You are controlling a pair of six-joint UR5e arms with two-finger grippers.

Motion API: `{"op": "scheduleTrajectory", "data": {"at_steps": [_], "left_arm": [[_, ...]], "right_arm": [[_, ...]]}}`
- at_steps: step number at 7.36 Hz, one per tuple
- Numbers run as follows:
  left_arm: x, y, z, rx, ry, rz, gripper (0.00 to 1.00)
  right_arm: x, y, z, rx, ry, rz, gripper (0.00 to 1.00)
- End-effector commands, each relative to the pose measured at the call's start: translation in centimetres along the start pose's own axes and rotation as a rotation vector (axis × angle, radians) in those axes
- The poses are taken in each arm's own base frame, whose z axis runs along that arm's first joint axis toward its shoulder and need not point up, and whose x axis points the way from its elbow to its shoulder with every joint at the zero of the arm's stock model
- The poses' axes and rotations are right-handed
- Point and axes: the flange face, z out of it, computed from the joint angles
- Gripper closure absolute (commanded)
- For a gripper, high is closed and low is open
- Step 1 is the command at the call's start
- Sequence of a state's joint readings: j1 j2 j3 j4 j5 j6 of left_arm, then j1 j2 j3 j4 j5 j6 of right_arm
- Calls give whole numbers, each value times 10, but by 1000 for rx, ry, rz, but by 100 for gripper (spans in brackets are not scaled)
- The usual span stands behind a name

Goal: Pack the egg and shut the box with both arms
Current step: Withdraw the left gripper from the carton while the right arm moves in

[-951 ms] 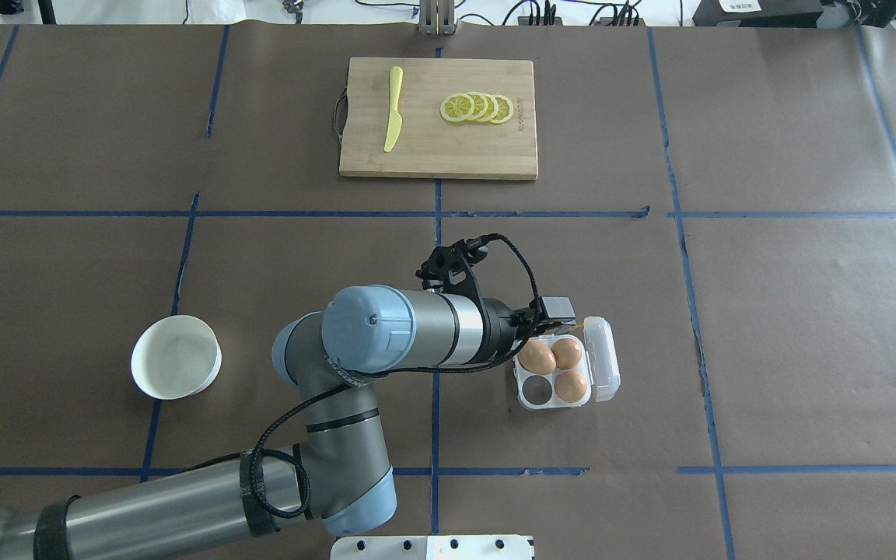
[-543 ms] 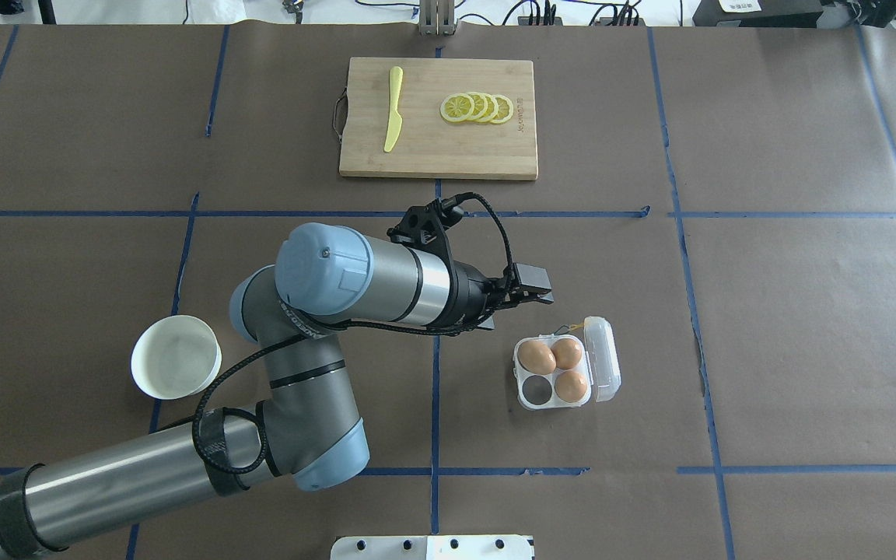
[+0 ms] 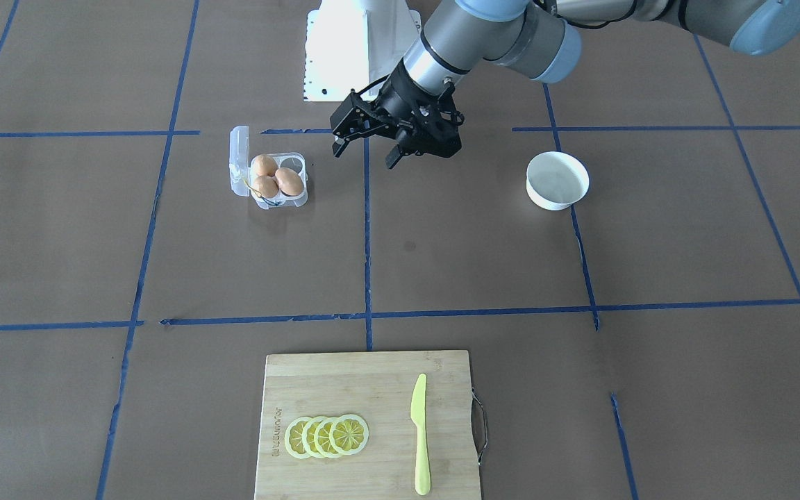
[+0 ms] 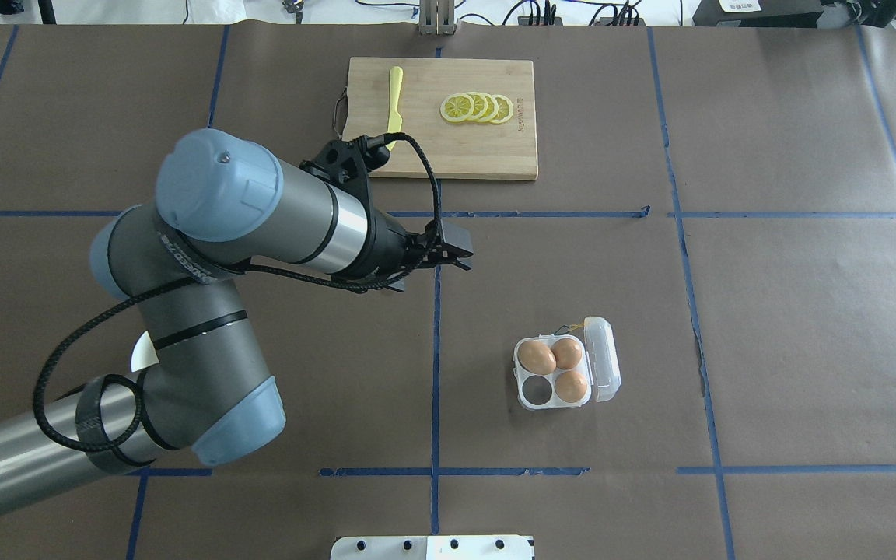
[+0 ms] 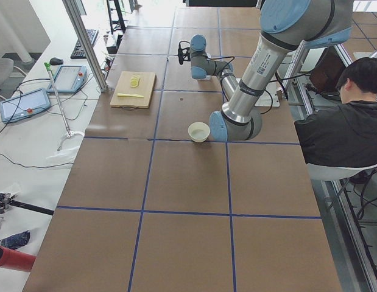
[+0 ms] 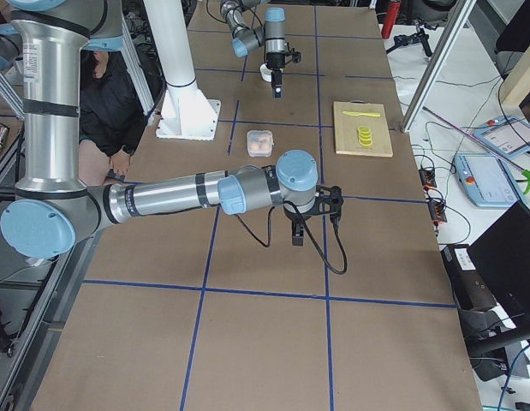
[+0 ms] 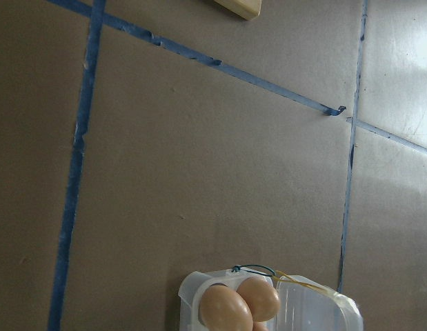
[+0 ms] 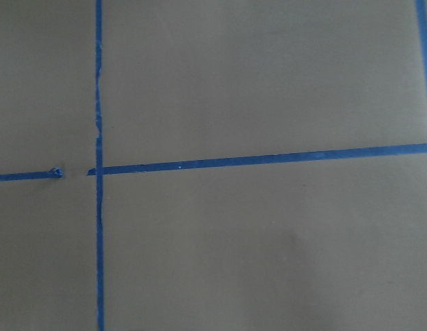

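The clear box (image 4: 527, 374) sits open on the table, lid (image 4: 602, 359) folded out to the right. Three tan eggs fill three cups: one (image 4: 537, 356), another (image 4: 567, 352), a third (image 4: 571, 385). The near-left cup is empty. The box also shows in the front view (image 3: 301, 198) and the left wrist view (image 7: 192, 298). My left gripper (image 4: 440, 268) is open and empty, raised well up and left of the box; the front view (image 3: 365, 154) shows its jaws spread. My right gripper (image 6: 297, 231) hangs over bare table far from the box; it is open and empty.
A wooden cutting board (image 4: 438, 148) at the far side carries lemon slices (image 4: 477, 107) and a yellow knife (image 4: 393, 101). A white bowl (image 3: 557, 161) stands left of the box, mostly hidden under my left arm in the overhead view. An operator (image 5: 349, 115) sits beside the robot.
My left arm has pulled back from beside the box, up and to the left, with its gripper empty. The box and three eggs have not moved.
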State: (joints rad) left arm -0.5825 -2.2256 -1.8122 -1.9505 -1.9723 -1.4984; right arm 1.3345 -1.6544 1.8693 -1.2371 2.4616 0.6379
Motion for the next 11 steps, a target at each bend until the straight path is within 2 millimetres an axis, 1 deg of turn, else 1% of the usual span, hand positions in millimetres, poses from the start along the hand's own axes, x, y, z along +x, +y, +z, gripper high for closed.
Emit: {"op": "scheduleTrajectory", "data": {"at_steps": [1, 2, 3, 4, 5, 6, 7, 8, 9, 10, 11], "left_arm": [[-19, -29, -46, 60, -99, 34, 1], [-32, -55, -66, 102, -144, 40, 1], [-35, -70, -97, 135, -190, 73, 1], [-38, -75, -123, 146, -237, 126, 1], [-55, -85, -137, 160, -281, 131, 1], [-75, -100, -153, 192, -304, 117, 0], [-89, -115, -170, 216, -329, 165, 0], [-108, -124, -181, 224, -358, 196, 0], [-120, -135, -195, 242, -378, 219, 0], [-130, -143, -206, 254, -394, 236, 0], [-141, -150, -215, 262, -413, 245, 0]], "right_arm": [[-76, 40, 70, 37, -67, 26, 0], [-104, 62, 97, 16, -100, 74, 0], [-126, 83, 121, 15, -119, 80, 0], [-140, 98, 133, 6, -142, 92, 0], [-162, 116, 134, -23, -186, 95, 0], [-180, 131, 137, -50, -204, 95, 9], [-188, 144, 144, -76, -206, 81, 56], [-195, 157, 154, -110, -205, 64, 85], [-202, 171, 162, -143, -207, 46, 100], [-214, 182, 165, -168, -220, 24, 100], [-224, 185, 166, -174, -236, 10, 100]]}}
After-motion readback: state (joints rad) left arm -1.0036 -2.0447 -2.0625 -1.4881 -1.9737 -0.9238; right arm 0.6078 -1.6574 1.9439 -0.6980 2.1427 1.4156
